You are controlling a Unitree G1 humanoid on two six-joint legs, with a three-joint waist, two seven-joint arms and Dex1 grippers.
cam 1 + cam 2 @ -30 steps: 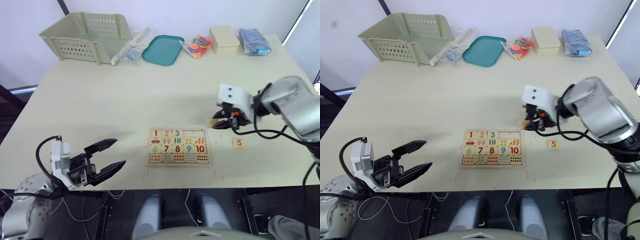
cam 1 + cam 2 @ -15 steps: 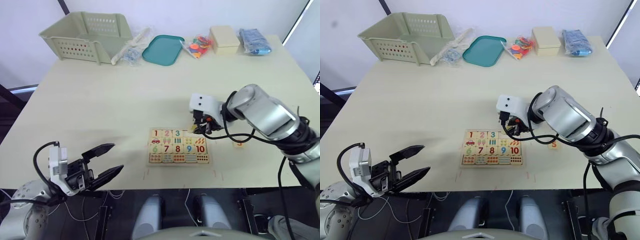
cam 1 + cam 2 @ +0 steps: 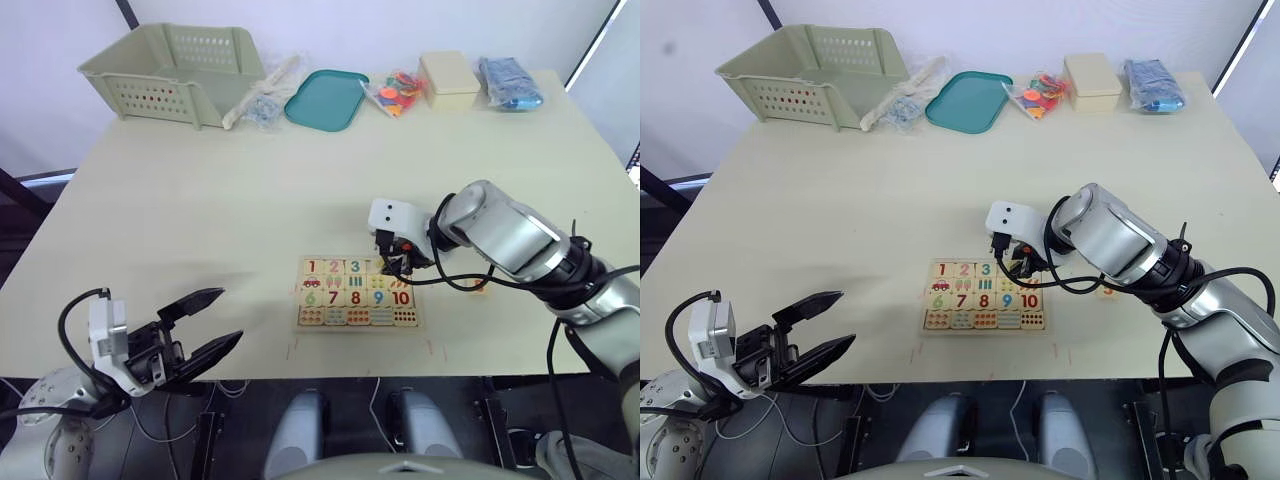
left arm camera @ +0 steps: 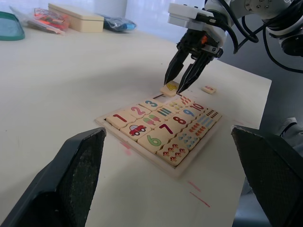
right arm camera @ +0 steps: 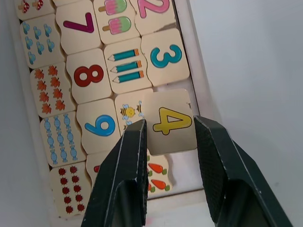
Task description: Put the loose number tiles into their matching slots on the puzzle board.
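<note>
At the far right of the puzzle board point(image 3: 359, 292), we log tile 4 point(image 5: 168, 121) over the top-row slots point(image 5: 189, 142), our right tool point(image 5: 168, 142) clamped on it. Tile 5 point(image 4: 208, 89) lies on the desk point(image 3: 250, 200) right of the board. Our left tool point(image 3: 205, 325), fingers apart, hangs off the near-left edge.

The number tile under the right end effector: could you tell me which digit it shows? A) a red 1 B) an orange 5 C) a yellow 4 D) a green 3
C: in the right wrist view a yellow 4 tile sits between the two fingers of the right end effector, over the puzzle board, beside the green 3 tile already seated in the top row.
</note>
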